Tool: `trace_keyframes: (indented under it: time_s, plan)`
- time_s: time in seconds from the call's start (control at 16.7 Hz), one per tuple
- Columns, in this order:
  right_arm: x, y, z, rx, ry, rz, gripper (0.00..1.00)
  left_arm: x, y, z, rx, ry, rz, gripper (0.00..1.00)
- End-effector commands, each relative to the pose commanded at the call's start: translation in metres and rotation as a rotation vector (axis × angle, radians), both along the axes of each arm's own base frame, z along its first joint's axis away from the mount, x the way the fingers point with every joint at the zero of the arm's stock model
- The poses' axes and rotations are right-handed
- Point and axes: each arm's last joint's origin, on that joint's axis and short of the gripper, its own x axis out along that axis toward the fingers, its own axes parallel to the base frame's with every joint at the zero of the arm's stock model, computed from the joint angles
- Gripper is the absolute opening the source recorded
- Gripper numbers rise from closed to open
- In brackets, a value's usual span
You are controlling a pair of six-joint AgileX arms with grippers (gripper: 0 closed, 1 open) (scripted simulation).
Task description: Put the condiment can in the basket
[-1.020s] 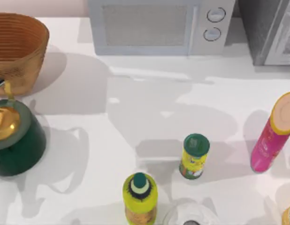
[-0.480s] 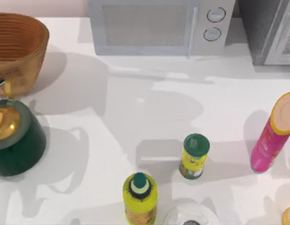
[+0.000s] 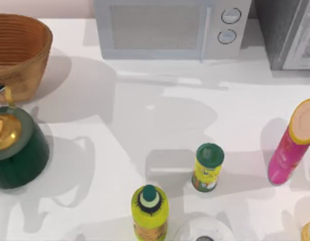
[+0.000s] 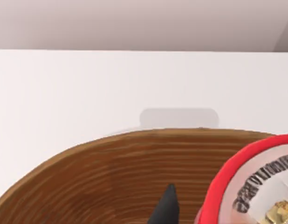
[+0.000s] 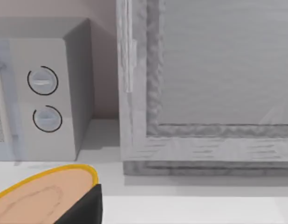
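Note:
The condiment can (image 4: 256,186) shows its red rim and silver-white printed top close to the left wrist camera, in front of the ribbed inner wall of the orange-brown wicker basket (image 4: 102,172). A dark tip of my left gripper (image 4: 168,210) pokes up just beside the can; I cannot tell whether it touches the can. In the top view the basket (image 3: 25,60) stands at the far left corner of the table. A dark part of my right gripper (image 5: 85,207) sits next to the tan, yellow-rimmed top of a pink tube (image 5: 44,196).
A dark green pot with a gold lid (image 3: 14,145) stands in front of the basket. A green-lidded yellow canister (image 3: 207,168), a yellow-green bottle (image 3: 150,213) and the pink tube (image 3: 293,143) stand nearer the front. A microwave (image 3: 170,27) lines the back edge.
Arm shadows on the table's middle have shifted slightly. The basket, pot, canister, bottle and tube have not moved.

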Motion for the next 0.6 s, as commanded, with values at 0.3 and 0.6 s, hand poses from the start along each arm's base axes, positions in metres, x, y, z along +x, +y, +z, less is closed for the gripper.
trace_keyframes:
  time_s: [0.3,0.6]
  plan:
    - [0.0,0.0,0.0,0.0,0.0,0.0,1.0,0.0,0.0,0.0,0.0,0.0,0.0,0.98]
    - [0.0,0.0,0.0,0.0,0.0,0.0,1.0,0.0,0.0,0.0,0.0,0.0,0.0,1.0]
